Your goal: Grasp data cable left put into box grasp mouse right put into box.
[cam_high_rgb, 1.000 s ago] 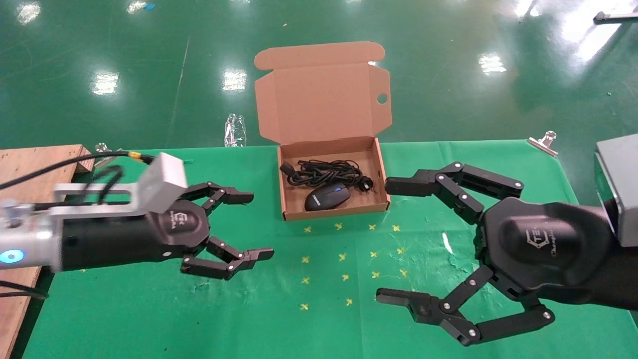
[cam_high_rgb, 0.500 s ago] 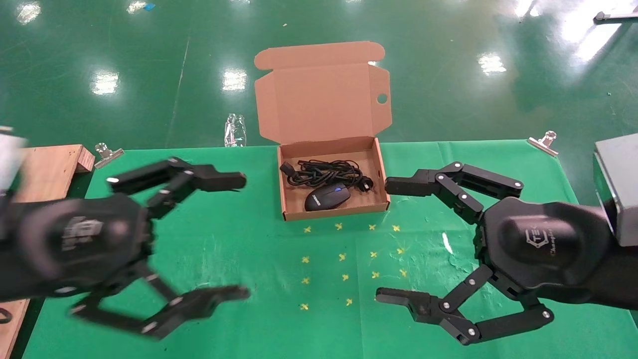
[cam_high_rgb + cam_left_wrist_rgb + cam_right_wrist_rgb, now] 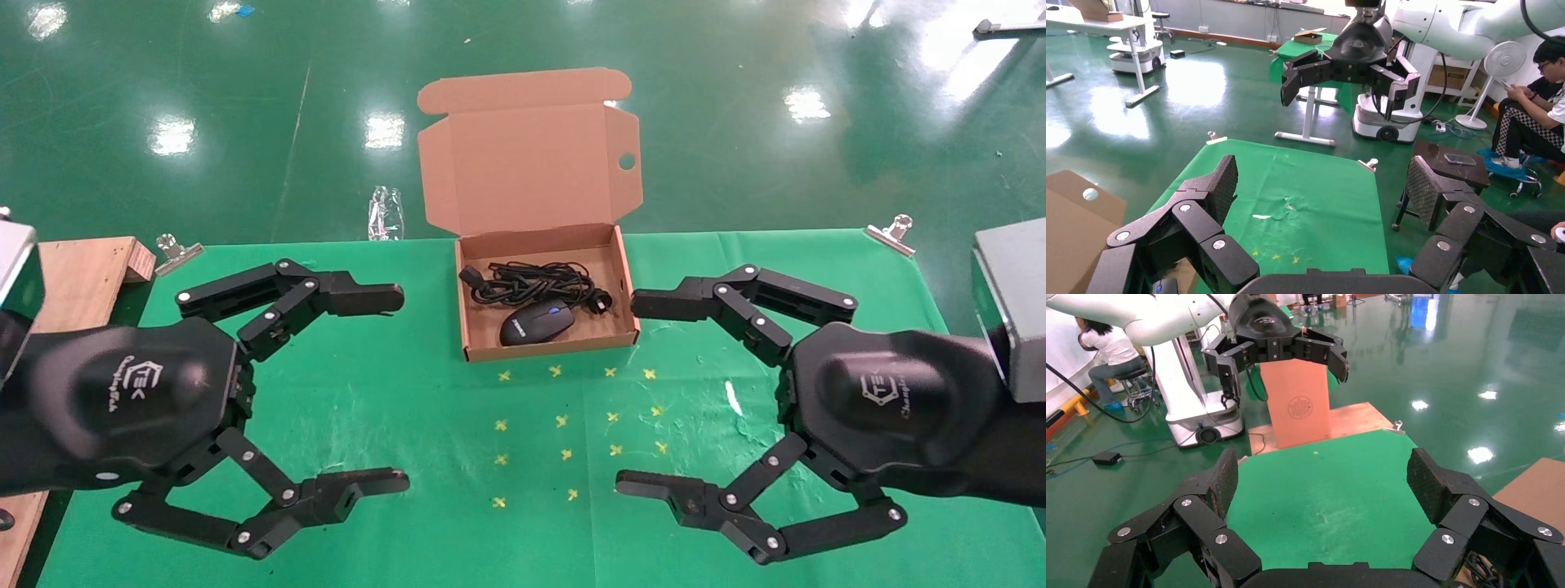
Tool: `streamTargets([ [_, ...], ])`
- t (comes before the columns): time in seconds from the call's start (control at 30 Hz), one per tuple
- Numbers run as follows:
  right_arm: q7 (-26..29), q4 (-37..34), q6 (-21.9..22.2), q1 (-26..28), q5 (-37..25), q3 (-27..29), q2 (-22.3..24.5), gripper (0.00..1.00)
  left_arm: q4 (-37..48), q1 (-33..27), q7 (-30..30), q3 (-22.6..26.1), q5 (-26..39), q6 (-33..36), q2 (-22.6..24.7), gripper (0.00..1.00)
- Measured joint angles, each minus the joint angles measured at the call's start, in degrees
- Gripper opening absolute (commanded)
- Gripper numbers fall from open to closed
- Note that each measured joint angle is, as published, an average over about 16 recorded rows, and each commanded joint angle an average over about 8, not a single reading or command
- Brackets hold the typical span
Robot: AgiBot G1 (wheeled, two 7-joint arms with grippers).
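The brown cardboard box (image 3: 468, 330) stands at the back middle of the green table with its lid up. The bundled black data cable (image 3: 531, 282) lies inside it, and the black mouse (image 3: 536, 322) with a blue wheel lies in front of the cable, also inside. My left gripper (image 3: 396, 384) is open and empty, left of the box and above the cloth. My right gripper (image 3: 636, 392) is open and empty, right of the box. The left wrist view shows the box lid (image 3: 1073, 211) beside my open left gripper (image 3: 1321, 190); the right wrist view shows my open right gripper (image 3: 1321, 478).
A green cloth (image 3: 409, 425) with yellow cross marks covers the table. A wooden board (image 3: 78, 269) lies at the left edge. Metal clips (image 3: 891, 230) hold the cloth at the far corners. A crumpled clear wrapper (image 3: 385, 212) lies on the floor behind the table.
My left arm has turned and drawn back toward the left front, its fingers still spread wide. The right arm, the box, the cable and the mouse have not moved.
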Motion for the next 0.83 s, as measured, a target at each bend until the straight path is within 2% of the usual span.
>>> streamTargets([
  [0.83, 0.0, 0.0, 0.02, 0.0, -0.02, 0.0, -0.01, 1.0, 0.18, -0.29, -0.38, 0.39, 1.81, -0.62, 0.41, 1.0],
])
